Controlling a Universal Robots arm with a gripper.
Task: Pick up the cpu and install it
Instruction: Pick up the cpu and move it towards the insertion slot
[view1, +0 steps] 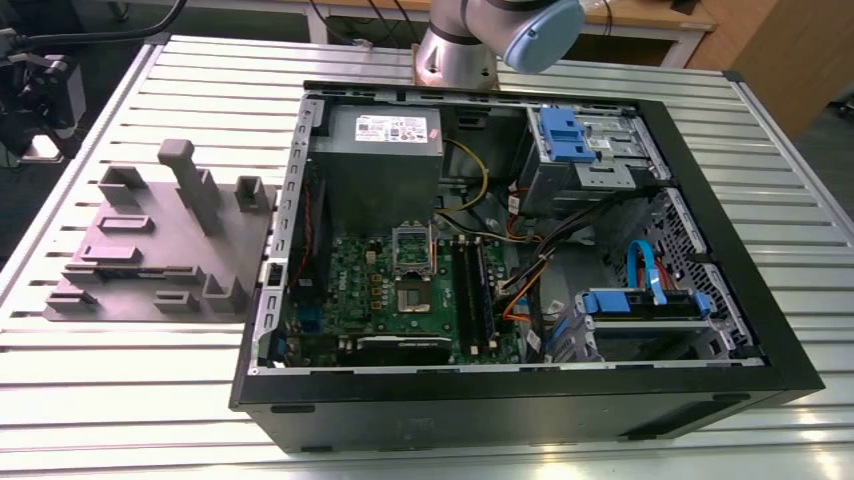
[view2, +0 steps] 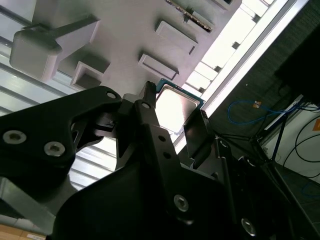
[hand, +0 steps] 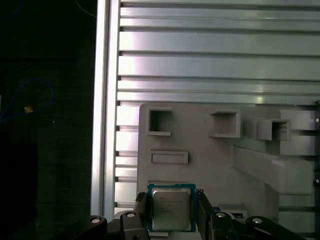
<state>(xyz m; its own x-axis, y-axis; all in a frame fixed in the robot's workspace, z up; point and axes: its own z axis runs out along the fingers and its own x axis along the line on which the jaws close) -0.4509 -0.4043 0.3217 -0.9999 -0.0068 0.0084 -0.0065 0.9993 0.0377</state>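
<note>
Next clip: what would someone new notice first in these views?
In the first wrist view, the cpu, silvery top showing, sits clamped between the black fingers of the gripper, with the grey-mauve block beyond it. In the exterior view, an open computer case lies on the slotted metal table, its green motherboard exposed.

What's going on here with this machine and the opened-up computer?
A robot arm has its tool gripping the cpu between its fingers, over the grey plastic block on the slatted table. The open computer case sits beside the block, motherboard exposed; the cpu is not yet installed.
</note>
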